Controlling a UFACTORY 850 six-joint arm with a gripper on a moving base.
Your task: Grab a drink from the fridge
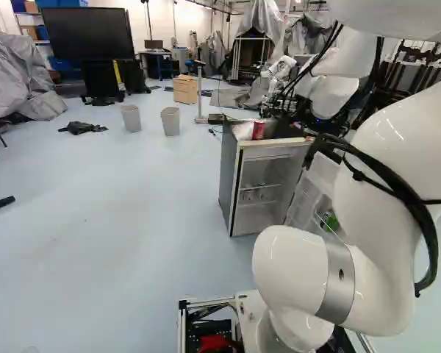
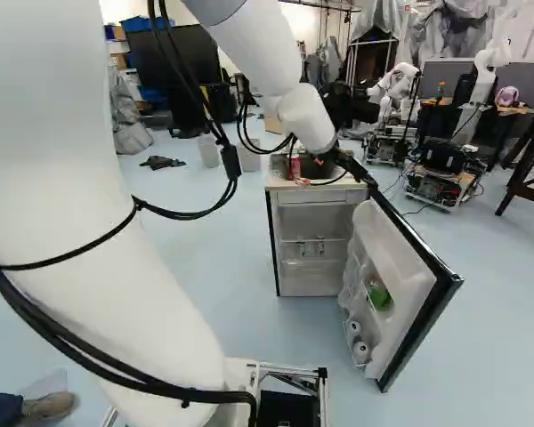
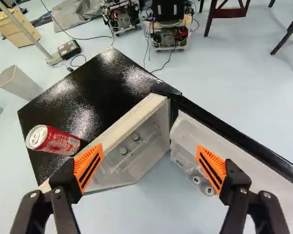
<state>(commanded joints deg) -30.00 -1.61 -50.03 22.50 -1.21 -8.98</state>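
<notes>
So the hand (image 2: 340,169) is up near the open fridge (image 2: 310,283), fingers spread well apart. Red can (image 3: 61,142) stands upright on the black fridge top (image 3: 88,92), plus what look like two small cans (image 2: 320,246) on a shelf inside. Green item (image 2: 379,295) sits in the door rack.

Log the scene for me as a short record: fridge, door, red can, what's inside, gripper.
Fridge: ahead of the arm, open
Door: swung wide, at its right in the right base view
Red can: on top, standing upright
Shelf: two small containers
Door racks: green item, two whitish containers below it
Gripper: open, empty
</notes>
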